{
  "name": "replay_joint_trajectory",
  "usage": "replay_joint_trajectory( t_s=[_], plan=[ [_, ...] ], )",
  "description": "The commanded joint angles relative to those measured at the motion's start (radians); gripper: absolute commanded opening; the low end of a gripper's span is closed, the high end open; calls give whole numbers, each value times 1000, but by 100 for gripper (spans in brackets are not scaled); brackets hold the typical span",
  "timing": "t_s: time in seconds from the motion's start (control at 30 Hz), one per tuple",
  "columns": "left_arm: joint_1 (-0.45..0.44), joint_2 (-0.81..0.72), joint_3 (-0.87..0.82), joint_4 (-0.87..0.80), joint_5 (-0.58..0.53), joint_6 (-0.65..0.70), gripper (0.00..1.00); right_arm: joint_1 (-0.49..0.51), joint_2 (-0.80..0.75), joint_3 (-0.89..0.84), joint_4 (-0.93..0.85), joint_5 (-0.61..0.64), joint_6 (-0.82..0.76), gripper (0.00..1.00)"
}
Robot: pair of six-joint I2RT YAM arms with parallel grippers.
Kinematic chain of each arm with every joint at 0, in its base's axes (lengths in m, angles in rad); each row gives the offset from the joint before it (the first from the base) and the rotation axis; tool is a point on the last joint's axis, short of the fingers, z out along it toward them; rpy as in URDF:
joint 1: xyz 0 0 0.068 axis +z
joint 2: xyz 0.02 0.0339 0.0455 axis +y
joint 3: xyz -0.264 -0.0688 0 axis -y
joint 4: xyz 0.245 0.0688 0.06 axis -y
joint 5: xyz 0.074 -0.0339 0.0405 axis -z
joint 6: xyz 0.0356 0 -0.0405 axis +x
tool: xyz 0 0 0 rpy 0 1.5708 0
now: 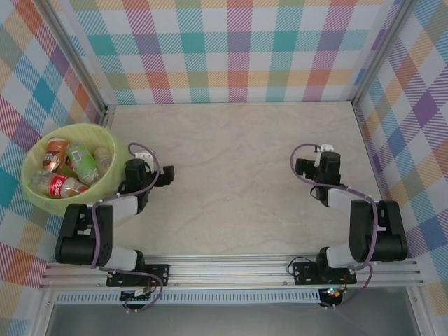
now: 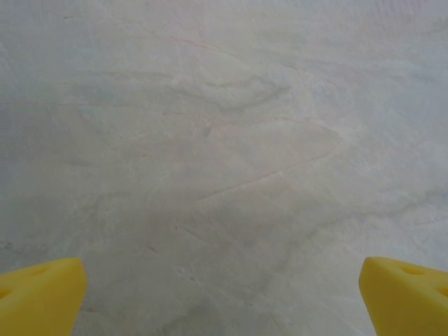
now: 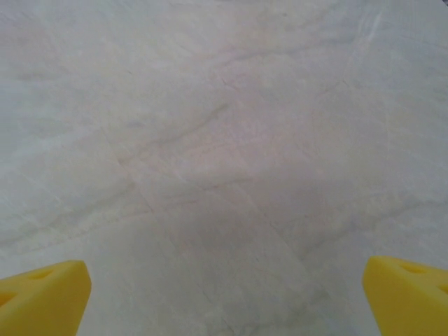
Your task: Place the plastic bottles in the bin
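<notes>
So the bin [image 1: 40, 151], a round yellow-green tub, sits at the far left edge of the worktop [image 1: 238, 175], right up against the plaid wall [image 1: 238, 49]. All the plastic bottles [image 1: 73, 169] I can spot are inside it, lying in a heap on their sides.

The red-label bottle [image 1: 63, 186] lies at the near side of the bin, long axis roughly left to right. The green-label bottle [image 1: 84, 163] sits in the middle on a diagonal, from far-left to near-right. The orange-label bottle [image 1: 56, 150] is at the far-left side and tilts the other way. A clear bottle [image 1: 103, 157] is tucked against the right wall. There's white script on the red label, the Coca-Cola logo. I can't tell which end the caps are on.

The left claw [image 2: 224, 294] is spread wide over bare marble-look worktop, with yellow fingertips [image 2: 42, 294] out in the bottom corners and nothing between them. The right claw [image 3: 225, 295] is the same. The left arm [image 1: 133, 185] is just beside the bin.
</notes>
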Motion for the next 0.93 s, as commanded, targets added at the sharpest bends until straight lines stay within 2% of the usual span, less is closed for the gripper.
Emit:
replay_joint_trajectory(
  t_s=[0.0, 0.07, 0.17, 0.23, 0.3, 0.37, 0.9],
  plan=[
    [23, 68, -1, 172, 52, -7, 100, -19, 37, -23, 170, -154, 4, 100],
    [20, 107, -41, 271, 28, -13, 100, -19, 71, -66, 283, -195, -16, 100],
    [20, 122, -112, 420, -23, -34, 100, -20, 104, -146, 463, -186, -10, 100],
    [10, 127, -83, 366, -131, -66, 100, -19, 100, -162, 487, -157, -1, 100],
    [-55, 129, -67, 331, -272, -41, 100, -16, 100, -133, 431, -117, 12, 100],
    [-62, 127, -72, 339, -314, -49, 100, -9, 102, -133, 431, -107, 7, 100],
    [-62, 123, -80, 349, -326, -56, 100, -2, 104, -115, 402, -149, -22, 100]
  ],
)
